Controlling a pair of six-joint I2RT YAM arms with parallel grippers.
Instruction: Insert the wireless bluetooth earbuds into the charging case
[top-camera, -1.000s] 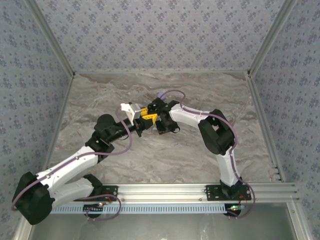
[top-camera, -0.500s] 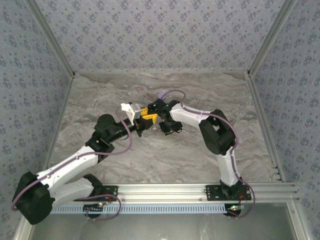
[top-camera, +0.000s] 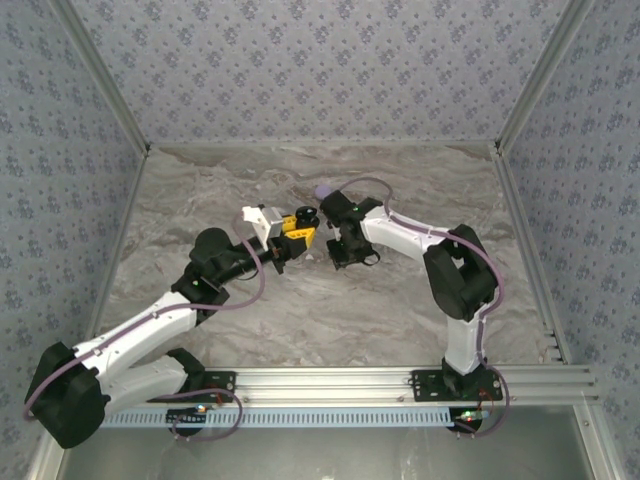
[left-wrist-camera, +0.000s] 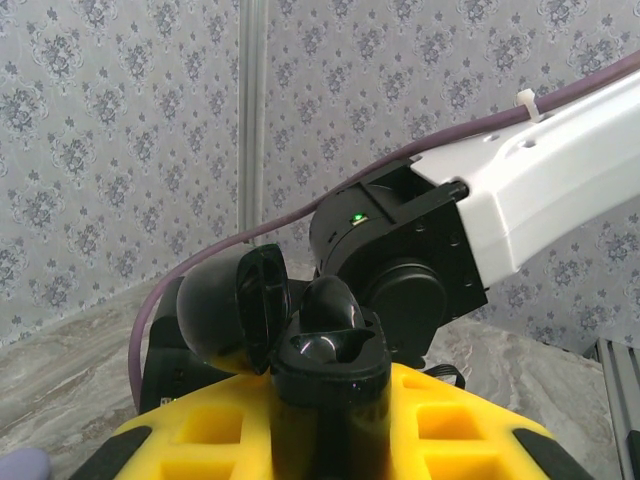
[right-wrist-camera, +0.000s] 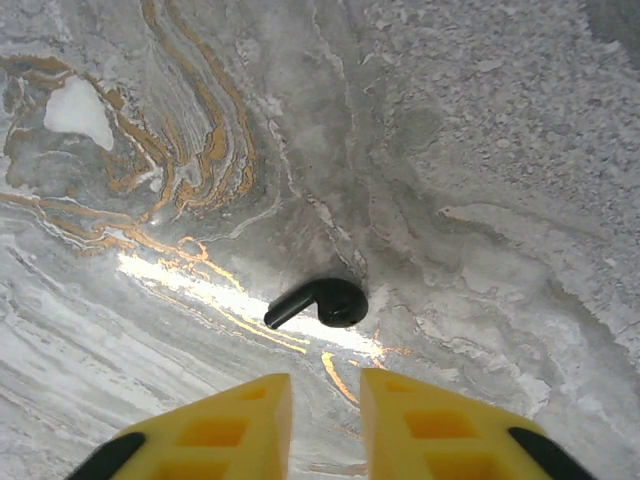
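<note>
- The marbled table (top-camera: 200, 200) lies under everything you see, with patterned walls around it.
- Your left arm (top-camera: 150, 330) and right arm (top-camera: 455, 280) both reach in to the middle of the table, and their wrists sit near each other.
- Your left gripper (left-wrist-camera: 330, 420) is pinching the black charging case (left-wrist-camera: 330, 375) between its yellow fingers, off the table and upright.
- Your right gripper (right-wrist-camera: 325, 385) has its fingers part open with nothing between them. It points down at the table, just to the right of the case in the overhead view.
- The case's lid (left-wrist-camera: 235, 310) stands open, swung to the left in the left wrist view. A rounded black piece (left-wrist-camera: 328, 305) stands up out of the case's top.
- A black earbud (right-wrist-camera: 330, 302) lies on the table just beyond your right fingertips, clear of them. Its stem points left in the right wrist view.
- A small pale-lilac lump (top-camera: 323, 190) sits beyond both grippers. You cannot tell from here what it is.
</note>
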